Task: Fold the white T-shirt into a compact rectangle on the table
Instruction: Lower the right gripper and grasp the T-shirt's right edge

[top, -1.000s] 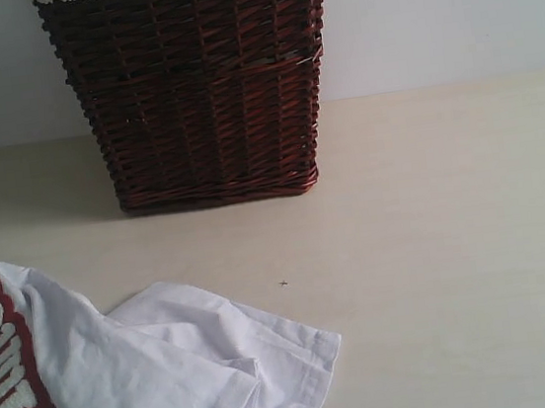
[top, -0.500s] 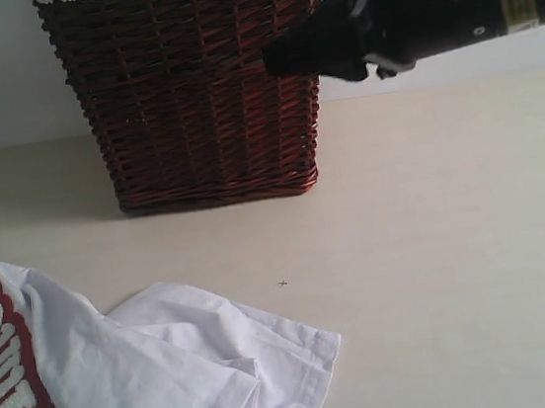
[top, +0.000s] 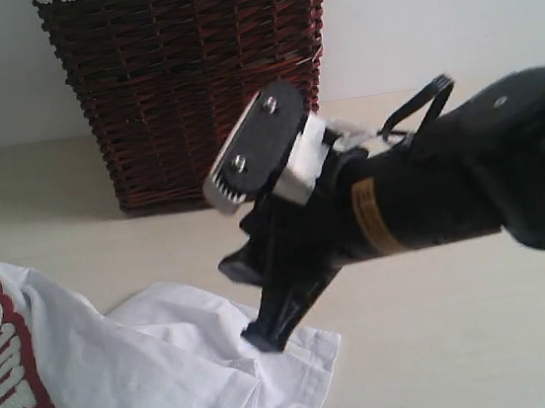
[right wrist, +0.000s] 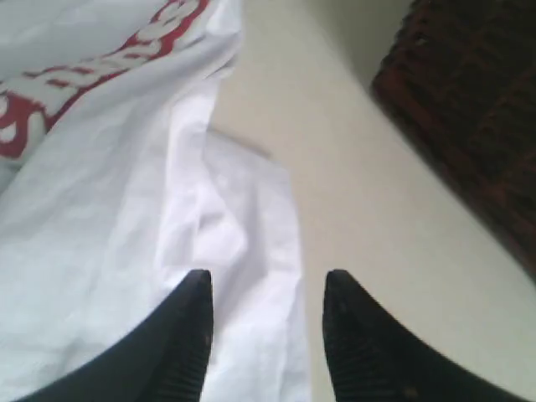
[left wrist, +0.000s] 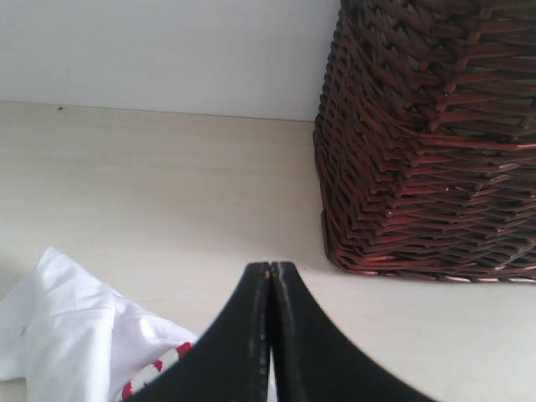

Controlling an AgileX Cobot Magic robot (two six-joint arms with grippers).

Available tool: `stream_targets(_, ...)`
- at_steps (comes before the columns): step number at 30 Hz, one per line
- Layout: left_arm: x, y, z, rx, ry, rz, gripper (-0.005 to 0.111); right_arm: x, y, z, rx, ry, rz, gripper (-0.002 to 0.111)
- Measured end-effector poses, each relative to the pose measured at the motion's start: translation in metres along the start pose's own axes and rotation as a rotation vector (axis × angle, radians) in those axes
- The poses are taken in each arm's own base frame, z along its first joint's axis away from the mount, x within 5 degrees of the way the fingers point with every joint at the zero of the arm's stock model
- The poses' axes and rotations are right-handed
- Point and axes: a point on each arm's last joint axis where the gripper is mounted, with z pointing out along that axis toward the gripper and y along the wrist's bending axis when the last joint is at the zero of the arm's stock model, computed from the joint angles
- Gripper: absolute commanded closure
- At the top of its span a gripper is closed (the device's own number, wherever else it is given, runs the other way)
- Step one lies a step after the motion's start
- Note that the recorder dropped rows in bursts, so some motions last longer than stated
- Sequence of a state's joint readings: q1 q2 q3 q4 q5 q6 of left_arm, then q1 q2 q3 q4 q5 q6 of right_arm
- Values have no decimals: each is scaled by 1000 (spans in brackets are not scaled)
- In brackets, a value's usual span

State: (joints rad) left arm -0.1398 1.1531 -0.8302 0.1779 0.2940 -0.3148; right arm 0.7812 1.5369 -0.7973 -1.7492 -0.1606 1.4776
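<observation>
With its jaws spread apart, the right gripper (top: 242,269), out of view a second earlier, had swung down past the wicker basket (top: 190,95) to the crumpled white T-shirt (top: 125,381) lying unmoved on the table (top: 471,359), while the left gripper (left wrist: 270,270) stayed pressed together.

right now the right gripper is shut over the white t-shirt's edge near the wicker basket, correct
No: the right gripper is open, not shut. The right wrist view shows its jaws apart over the edge of the white T-shirt, wicker basket nearby.
</observation>
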Motion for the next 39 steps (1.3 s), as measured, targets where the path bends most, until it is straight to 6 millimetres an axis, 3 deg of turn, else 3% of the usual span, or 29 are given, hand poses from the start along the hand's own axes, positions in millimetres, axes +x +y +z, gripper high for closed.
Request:
stream_targets(9, 0, 0, 0, -1, 4, -2, 107, 40, 46, 54, -88, 203, -77, 59)
stream_targets(15, 0, 0, 0, 0, 4, -3, 107, 47, 46, 61, -19, 237, -101, 54)
stream_targets(18, 0, 0, 0, 0, 4, -3, 107, 47, 47, 61, -23, 237, -99, 64)
stream_targets(24, 0, 0, 0, 0, 4, -3, 107, 50, 50, 64, -54, 250, -86, 108)
stream_targets(31, 0, 0, 0, 0, 4, -3, 107, 49, 52, 63, -77, 244, -81, 108)
stream_targets(39, 0, 0, 0, 1, 4, -6, 107, 20, 24, 33, 208, 151, -205, 108)
